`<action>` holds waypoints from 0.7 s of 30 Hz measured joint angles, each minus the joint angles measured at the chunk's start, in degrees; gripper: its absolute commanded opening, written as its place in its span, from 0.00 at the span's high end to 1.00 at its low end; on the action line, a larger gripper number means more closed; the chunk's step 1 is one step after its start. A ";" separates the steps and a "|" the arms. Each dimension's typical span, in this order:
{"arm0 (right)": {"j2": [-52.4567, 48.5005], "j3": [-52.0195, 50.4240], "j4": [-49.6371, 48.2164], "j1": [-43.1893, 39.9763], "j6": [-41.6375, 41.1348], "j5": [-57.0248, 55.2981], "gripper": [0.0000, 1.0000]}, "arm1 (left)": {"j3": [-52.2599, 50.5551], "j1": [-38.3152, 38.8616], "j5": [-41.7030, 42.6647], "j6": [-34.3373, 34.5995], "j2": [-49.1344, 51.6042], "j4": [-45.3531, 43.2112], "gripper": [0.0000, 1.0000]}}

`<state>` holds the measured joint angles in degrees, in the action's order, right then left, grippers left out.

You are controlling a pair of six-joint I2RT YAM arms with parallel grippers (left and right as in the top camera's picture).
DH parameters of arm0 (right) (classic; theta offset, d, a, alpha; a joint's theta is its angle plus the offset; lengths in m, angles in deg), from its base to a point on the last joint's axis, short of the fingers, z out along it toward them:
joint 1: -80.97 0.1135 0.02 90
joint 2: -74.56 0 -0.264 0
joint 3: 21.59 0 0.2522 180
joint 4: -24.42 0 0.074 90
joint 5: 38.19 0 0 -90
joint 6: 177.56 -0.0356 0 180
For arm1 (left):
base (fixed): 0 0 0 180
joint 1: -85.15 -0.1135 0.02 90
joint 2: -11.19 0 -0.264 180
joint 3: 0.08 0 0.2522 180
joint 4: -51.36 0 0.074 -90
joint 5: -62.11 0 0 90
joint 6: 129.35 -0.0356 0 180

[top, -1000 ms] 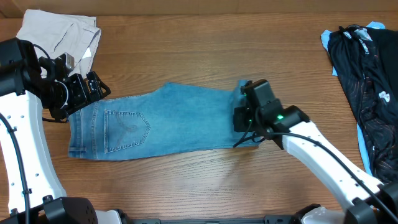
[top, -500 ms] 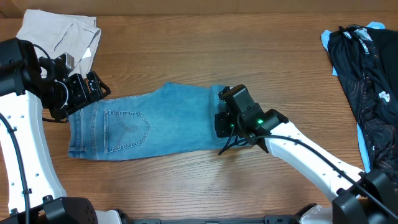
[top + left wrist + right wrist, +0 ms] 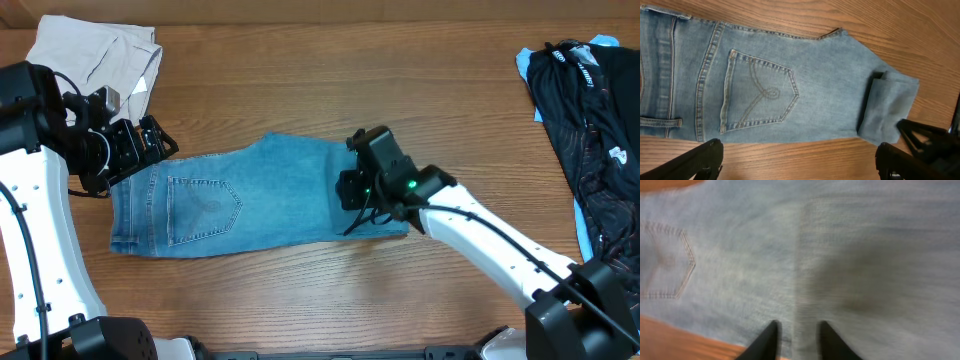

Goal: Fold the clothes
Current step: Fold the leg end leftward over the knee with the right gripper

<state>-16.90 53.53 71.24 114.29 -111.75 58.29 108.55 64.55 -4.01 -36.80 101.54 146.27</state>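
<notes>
Left fingers (image 3: 695, 162): spread wide, empty, frame left beside jeans (image 3: 230, 195) waistband. Right fingers (image 3: 765, 341): narrowly parted over folded denim, frame centre, nothing clamped.

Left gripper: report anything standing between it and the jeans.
Nothing visible does. The left gripper hangs open over the waistband end of the jeans; its wrist view shows only denim, bare wooden table and, at the right edge, the black right gripper.
</notes>
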 measured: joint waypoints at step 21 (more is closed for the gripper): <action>-23.12 5.46 1.66 -9.97 12.50 42.12 0.96 | 0.00 0.00 -0.15 0.00 0.00 1.22 0.00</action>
<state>-40.02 59.00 72.90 104.32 -99.24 100.41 108.55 64.55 -4.16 -36.80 101.54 147.49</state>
